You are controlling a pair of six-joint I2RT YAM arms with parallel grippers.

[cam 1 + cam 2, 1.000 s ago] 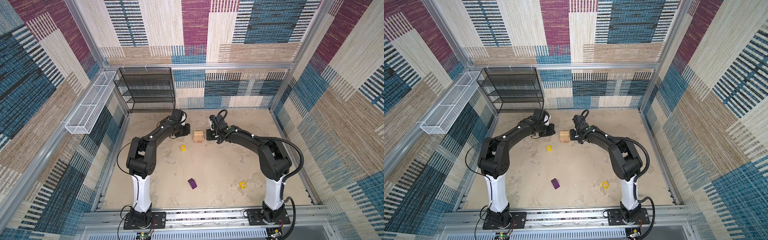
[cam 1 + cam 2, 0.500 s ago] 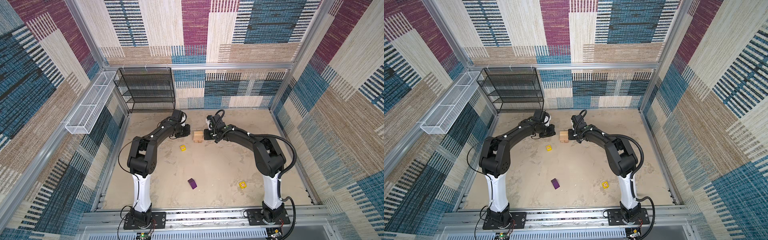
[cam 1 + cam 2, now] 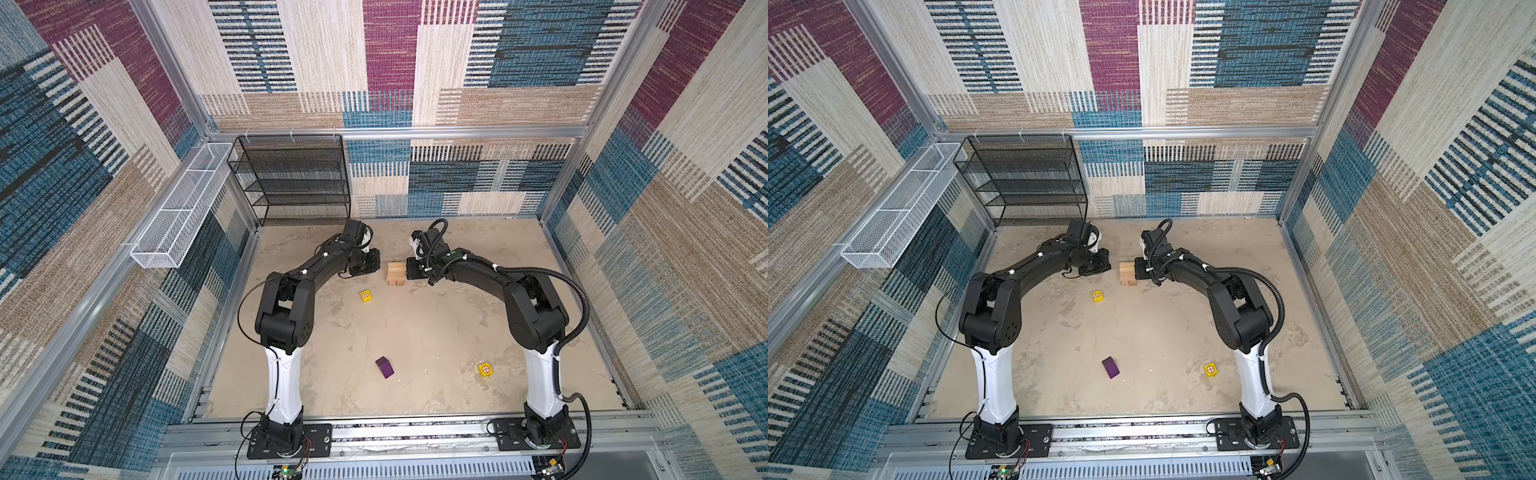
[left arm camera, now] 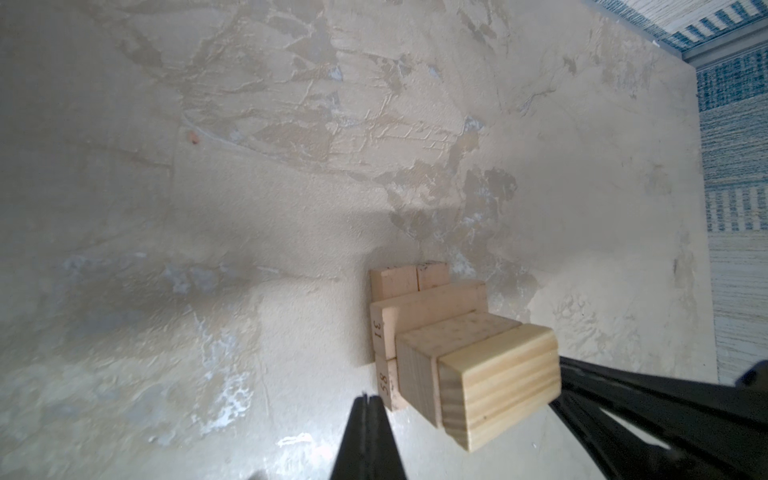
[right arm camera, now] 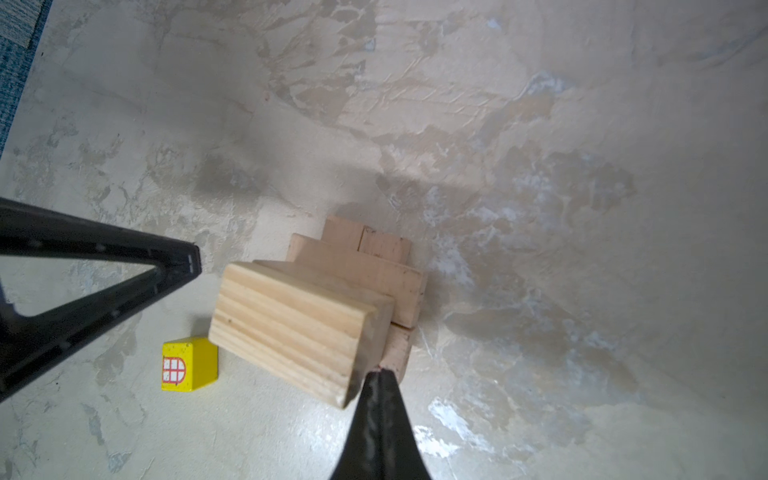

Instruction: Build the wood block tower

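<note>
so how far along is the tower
Done: two tan bricks lie side by side at the bottom, with the rest stacked across them. In hand: nothing; the shut left hand and right hand flank them. Left: two yellow cubes and the purple block, loose on the table.

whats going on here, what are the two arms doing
The wood block tower is partly built: tan bricks in crossed layers. The left gripper and right gripper, both shut and empty, sit close on opposite sides of it. Two yellow cubes and the purple block lie loose on the table.
</note>
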